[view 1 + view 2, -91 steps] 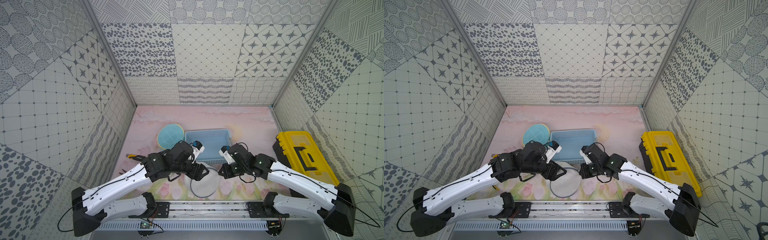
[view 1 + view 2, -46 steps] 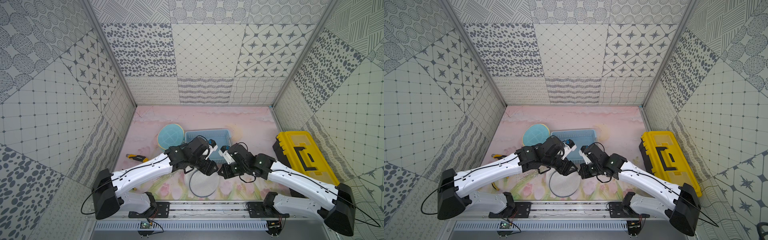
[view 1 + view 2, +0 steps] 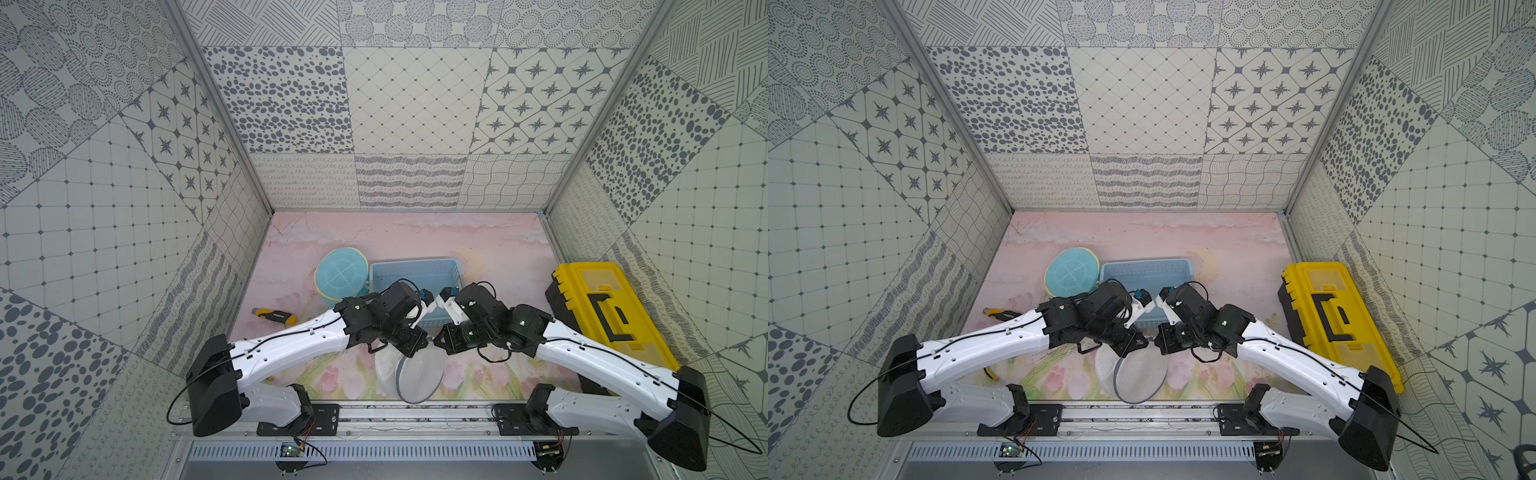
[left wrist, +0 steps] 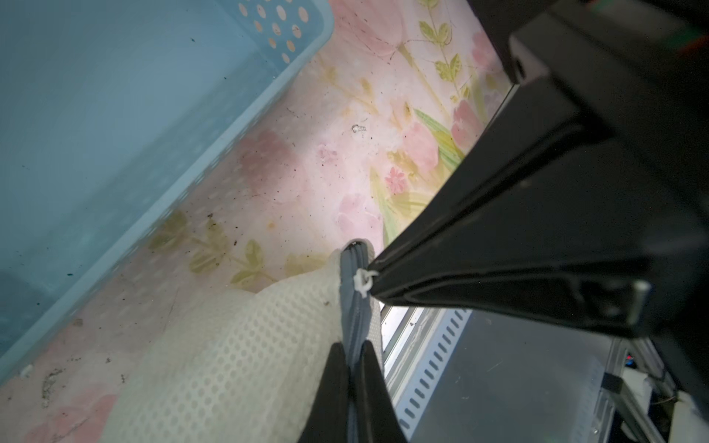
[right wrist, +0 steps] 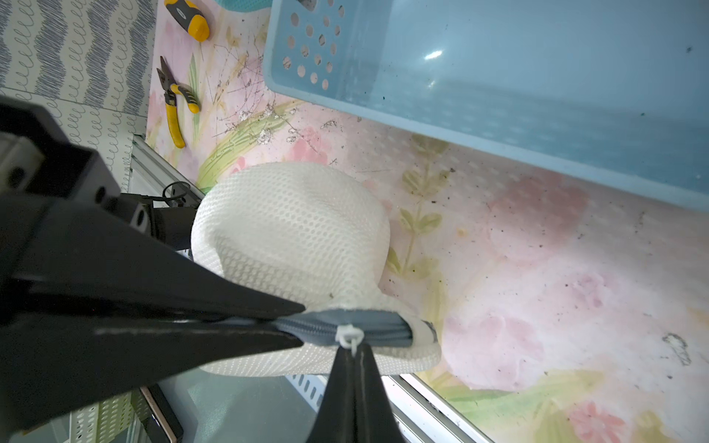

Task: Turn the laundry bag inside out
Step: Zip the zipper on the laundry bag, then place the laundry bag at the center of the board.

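Note:
The laundry bag [image 3: 415, 374] [image 3: 1138, 376] is white mesh with a grey zipper band, hanging just above the flowered mat near the front rail. My left gripper [image 4: 353, 349] is shut on the grey zipper band [image 4: 355, 307], pinching it between both fingers. My right gripper [image 5: 355, 351] is shut on the small white zipper pull [image 5: 349, 335], a short way along the same band. In both top views the left gripper [image 3: 419, 347] and right gripper [image 3: 438, 345] meet tip to tip over the bag's upper edge. The bag's opening is hidden.
A blue perforated basket [image 3: 415, 278] stands just behind the grippers, with a round teal mesh bag [image 3: 340, 276] leaning at its left. A yellow toolbox [image 3: 606, 316] lies at the right. A yellow-black screwdriver [image 3: 274, 316] and pliers [image 5: 174, 103] lie at the left.
My left arm swung right to the bag's top edge and its jaws closed on the zipper band. The right gripper kept its hold and place.

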